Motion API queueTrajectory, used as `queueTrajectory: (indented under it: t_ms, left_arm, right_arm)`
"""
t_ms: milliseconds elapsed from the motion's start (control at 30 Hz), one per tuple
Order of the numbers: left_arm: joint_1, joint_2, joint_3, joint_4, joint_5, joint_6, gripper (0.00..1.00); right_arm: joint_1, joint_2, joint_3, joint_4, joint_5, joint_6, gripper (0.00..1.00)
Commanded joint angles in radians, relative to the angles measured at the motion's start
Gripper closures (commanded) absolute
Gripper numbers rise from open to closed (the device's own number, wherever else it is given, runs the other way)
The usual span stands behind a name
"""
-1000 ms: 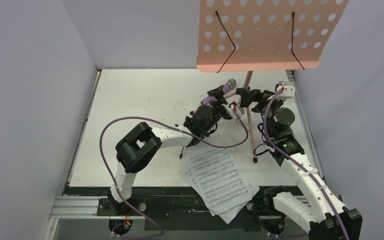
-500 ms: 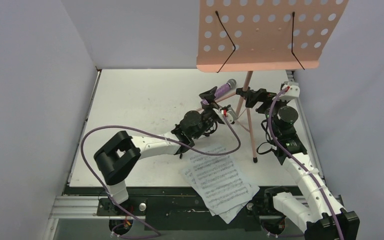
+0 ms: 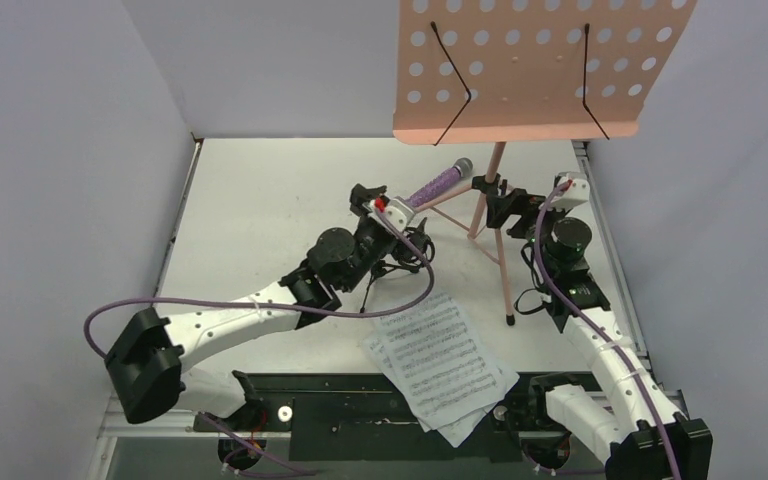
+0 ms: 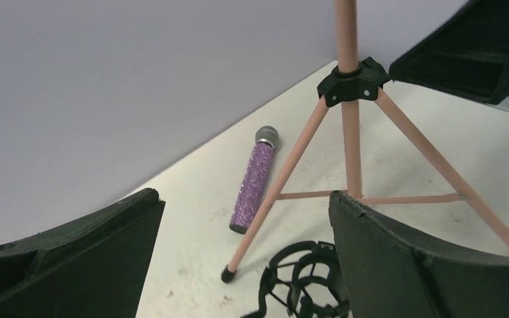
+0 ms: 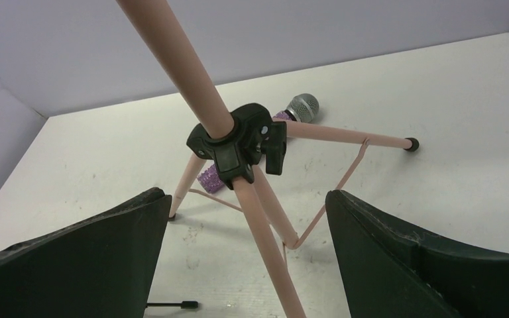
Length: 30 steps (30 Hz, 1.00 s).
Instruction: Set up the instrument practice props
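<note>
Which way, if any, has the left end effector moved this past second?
Yes, the left end effector went left, away from the pink music stand's pole.

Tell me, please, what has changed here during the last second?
The left gripper drew back from the microphone, to the left and nearer its own base. It is open, and the microphone lies free on the table. The right gripper, the music stand and the sheet-music pages stayed in place.
</note>
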<state>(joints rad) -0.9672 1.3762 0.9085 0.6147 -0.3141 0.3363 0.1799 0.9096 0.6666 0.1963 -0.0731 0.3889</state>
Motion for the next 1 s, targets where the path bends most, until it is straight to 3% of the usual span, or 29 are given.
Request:
queueTrajectory:
  t_ms: [0, 133, 267, 433, 567, 733, 967]
  left_arm:
    - [0.003, -0.139, -0.014, -0.313, -0.086, -0.323, 0.04]
    - [0.009, -0.232, -0.041, -0.504, -0.087, -0.491, 0.04]
    - [0.04, -0.303, -0.07, -0.665, -0.022, -0.567, 0.04]
    - [0.18, -0.32, -0.057, -0.768, 0.164, -0.701, 0.04]
    - [0.287, -0.281, -0.02, -0.786, 0.359, -0.826, 0.04]
    - [0.326, -0.209, 0.019, -0.741, 0.534, -0.921, 0.04]
    - [0.373, -0.155, 0.004, -0.662, 0.558, -1.049, 0.0]
  right_arm:
    - [-0.008, 0.012, -0.023, 0.026, -0.045, 0.012, 0.1]
    - [-0.009, 0.021, -0.043, 0.022, -0.046, -0.002, 0.1]
    - [-0.01, 0.011, -0.069, 0.04, -0.068, -0.016, 0.1]
    - [-0.009, 0.013, -0.079, 0.043, -0.077, -0.014, 0.1]
    - [-0.009, 0.015, -0.077, 0.038, -0.081, -0.019, 0.1]
    - [-0.01, 0.015, -0.072, 0.033, -0.083, -0.022, 0.1]
    - [-0.008, 0.015, -0.07, 0.032, -0.085, -0.026, 0.1]
